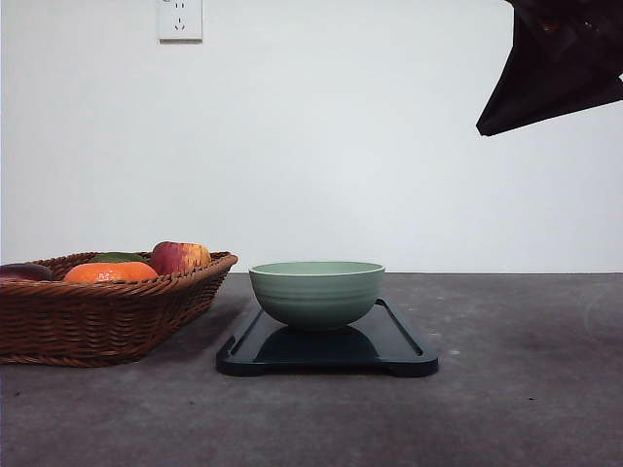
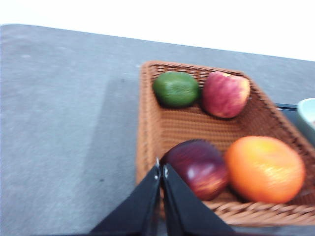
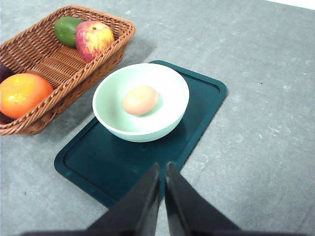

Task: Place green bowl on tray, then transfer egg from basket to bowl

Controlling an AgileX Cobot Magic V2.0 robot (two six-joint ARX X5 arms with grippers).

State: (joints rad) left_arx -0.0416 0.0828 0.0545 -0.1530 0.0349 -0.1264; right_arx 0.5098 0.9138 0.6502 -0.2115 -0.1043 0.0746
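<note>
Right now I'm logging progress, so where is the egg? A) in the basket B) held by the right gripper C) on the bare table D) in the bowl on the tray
D: the right wrist view shows the egg lying inside the bowl, which sits on the tray.

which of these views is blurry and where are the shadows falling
Left wrist view is soft throughout, the basket and its fruit smeared; right wrist view is sharp, the egg crisp in the green bowl; front view is clear, with the bowl's reflection on the glossy tray.
</note>
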